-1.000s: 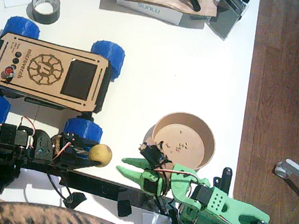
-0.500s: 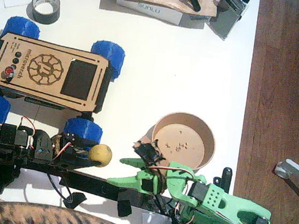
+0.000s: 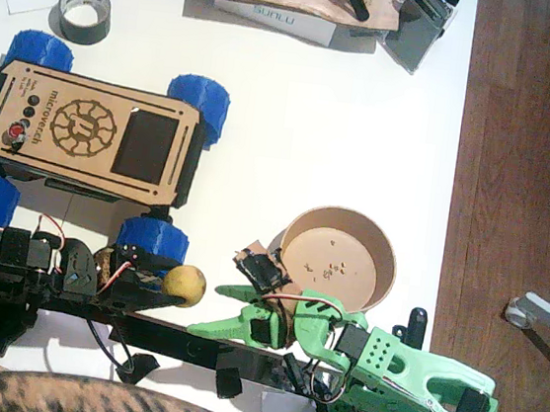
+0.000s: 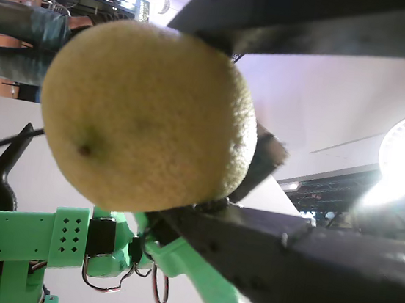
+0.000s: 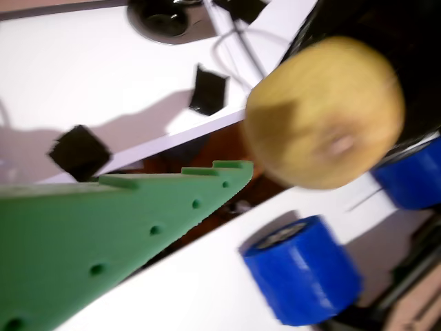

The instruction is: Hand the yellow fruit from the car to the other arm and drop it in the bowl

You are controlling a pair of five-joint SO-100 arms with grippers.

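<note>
Since a second ago the green arm (image 3: 376, 362) has swung leftward, bringing its gripper (image 3: 223, 310) closer to the lemon (image 3: 184, 285), while the black gripper (image 3: 151, 286) has stayed put. That black left gripper is clenched on the lemon, held off the car (image 3: 89, 133) beside a blue wheel (image 3: 152, 242). The green jaws stand parted, their tips just short of the fruit. This looks like the handover approach: next the green jaws must straddle the lemon and close before the black ones release. The bowl (image 3: 381, 248) waits behind the green gripper.
</note>
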